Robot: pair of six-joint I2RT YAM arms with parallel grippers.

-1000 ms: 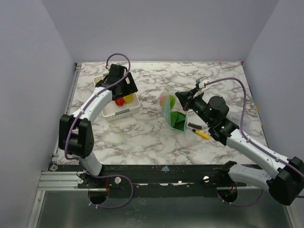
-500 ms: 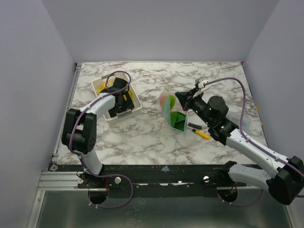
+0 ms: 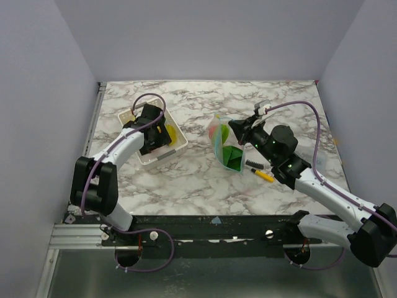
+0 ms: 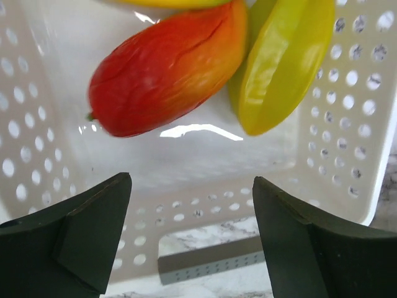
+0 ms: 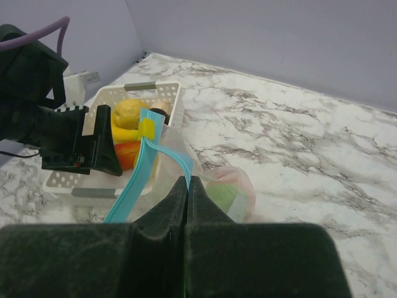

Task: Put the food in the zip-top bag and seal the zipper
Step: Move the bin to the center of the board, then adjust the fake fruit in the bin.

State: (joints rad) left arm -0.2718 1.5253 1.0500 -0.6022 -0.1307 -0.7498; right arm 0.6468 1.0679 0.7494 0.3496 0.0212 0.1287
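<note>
Surface: marble tabletop (image 3: 198, 186), lilac walls on three sides.
Basket: white perforated basket (image 3: 162, 156) at 9 o'clock from the bag, well apart.
Left gripper (image 4: 191, 183): fingers spread wide with nothing between them, hanging low inside the basket.
Food: red-orange mango-like fruit (image 4: 164, 71) touching a yellow-green starfruit piece (image 4: 285, 65), both at 12 o'clock of the fingers.
Right gripper (image 5: 188, 184): clamped on the bag's rim, holding it upright.
Bag: zip-top bag (image 3: 226, 146) near table centre, teal edge facing 9 o'clock; green piece (image 3: 232, 156) and a pinkish one already inside.
Zipper (image 5: 133, 186): unsealed, the two strips apart at the mouth.
Pen: yellow-and-black pen (image 3: 262, 174) at 4 o'clock of the bag, not part of the job.
Handling: fruit probably light, rigid and glossy, so slippery; rounded flanks likely to squirt out of a tip pinch.
Grab point: best guess across the fruit's short axis at mid-length, fingers well down its sides.
Bag film: thin and floppy; mouth likely to sag if the rim pinch lets go.
</note>
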